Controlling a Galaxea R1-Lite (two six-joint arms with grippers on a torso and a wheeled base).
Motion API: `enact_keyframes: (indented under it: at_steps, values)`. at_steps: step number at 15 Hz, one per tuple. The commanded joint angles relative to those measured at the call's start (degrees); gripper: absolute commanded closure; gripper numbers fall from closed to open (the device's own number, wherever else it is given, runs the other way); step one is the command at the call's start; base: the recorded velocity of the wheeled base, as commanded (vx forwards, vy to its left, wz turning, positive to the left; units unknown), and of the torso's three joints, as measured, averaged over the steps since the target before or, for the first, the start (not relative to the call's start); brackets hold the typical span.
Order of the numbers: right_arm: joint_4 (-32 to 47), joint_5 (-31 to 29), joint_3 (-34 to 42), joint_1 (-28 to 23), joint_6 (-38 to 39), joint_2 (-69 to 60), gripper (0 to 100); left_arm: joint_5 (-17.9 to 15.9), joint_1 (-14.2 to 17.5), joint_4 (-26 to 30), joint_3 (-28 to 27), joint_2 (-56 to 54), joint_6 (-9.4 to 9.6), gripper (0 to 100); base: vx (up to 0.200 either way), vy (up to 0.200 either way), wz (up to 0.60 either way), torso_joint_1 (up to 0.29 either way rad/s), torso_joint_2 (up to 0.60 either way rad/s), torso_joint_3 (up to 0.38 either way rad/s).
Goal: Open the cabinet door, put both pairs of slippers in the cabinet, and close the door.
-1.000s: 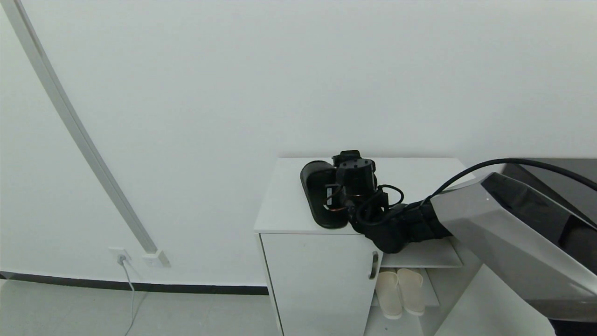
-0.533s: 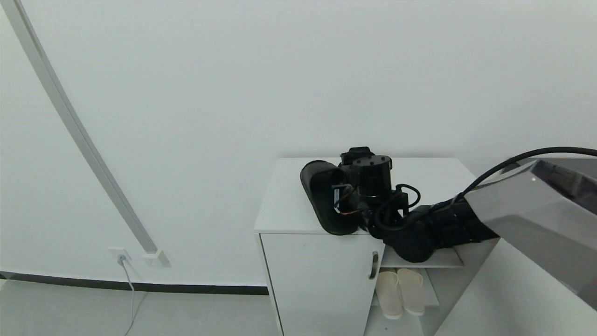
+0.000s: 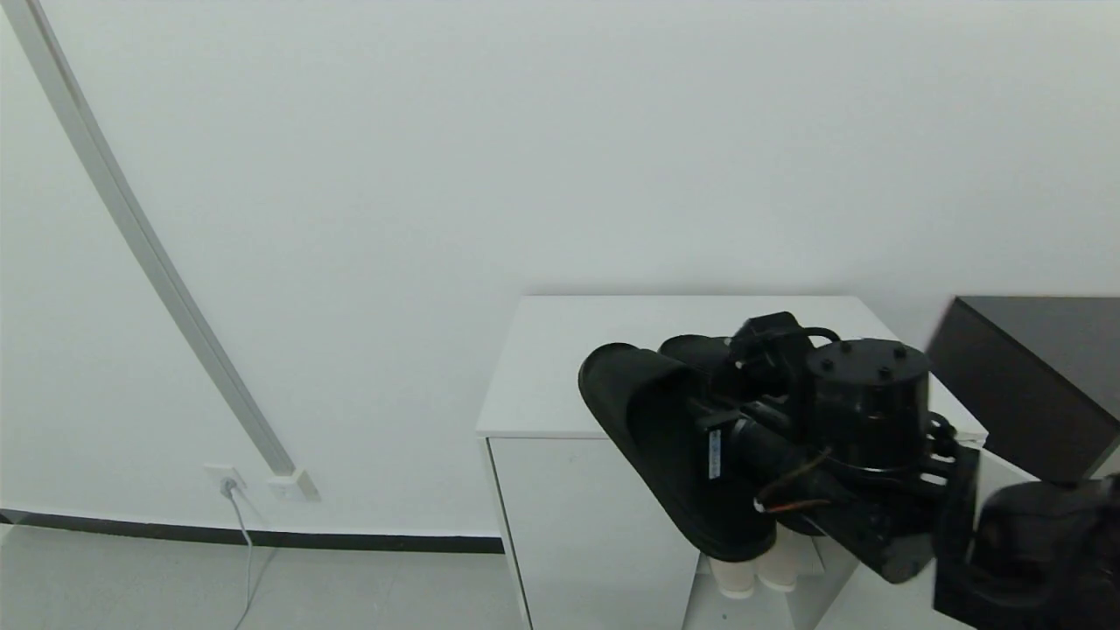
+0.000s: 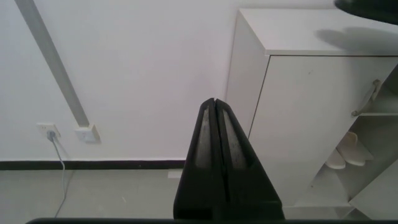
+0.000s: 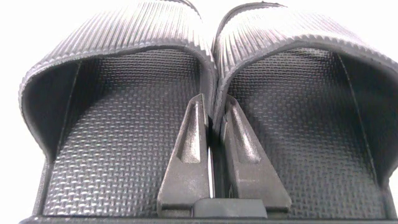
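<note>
Right tool [image 5: 212, 106], clamped on the touching inner walls of the black slippers [image 3: 674, 446], holds them in front of the cabinet [image 3: 560, 385]. Their long axis slopes down toward the open compartment, where cream slippers [image 3: 758, 573] lie directly below.

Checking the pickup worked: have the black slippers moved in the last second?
Yes. The black slippers, clamped in the right tool, have lifted off the cabinet top and come rightward and nearer, now past its front edge.

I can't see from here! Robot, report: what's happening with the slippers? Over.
Right gripper shut on black slippers, in the air by cabinet. Left gripper shut, empty. White slippers already on shelf inside. Nothing seen in the way.
</note>
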Motion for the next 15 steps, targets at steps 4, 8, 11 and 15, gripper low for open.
enact_keyframes:
  at_steps: [4, 8, 11, 15]
  values:
    - [-0.46, 0.65, 7.07, 3.29, -0.14, -9.75, 100, 0.11, 0.01, -0.01, 0.0, -0.01, 0.12, 100, 0.0, 0.0, 0.0, 0.0, 0.0, 0.0]
    - [-0.55, 0.56, 6.99, 3.64, -0.14, -8.34, 100, 0.02, 0.01, -0.01, 0.0, -0.01, 0.03, 100, 0.0, 0.0, 0.0, 0.0, 0.0, 0.0]
    - [-0.55, 0.56, 7.07, 3.64, -0.14, -8.17, 100, 0.02, 0.01, -0.01, 0.0, -0.01, 0.03, 100, 0.0, 0.0, 0.0, 0.0, 0.0, 0.0]
    - [-0.55, 0.56, 7.69, 3.64, -0.14, -8.08, 100, 0.02, 0.01, -0.01, 0.0, -0.01, 0.03, 100, -0.05, 0.0, 0.0, 0.001, 0.0, 0.001]
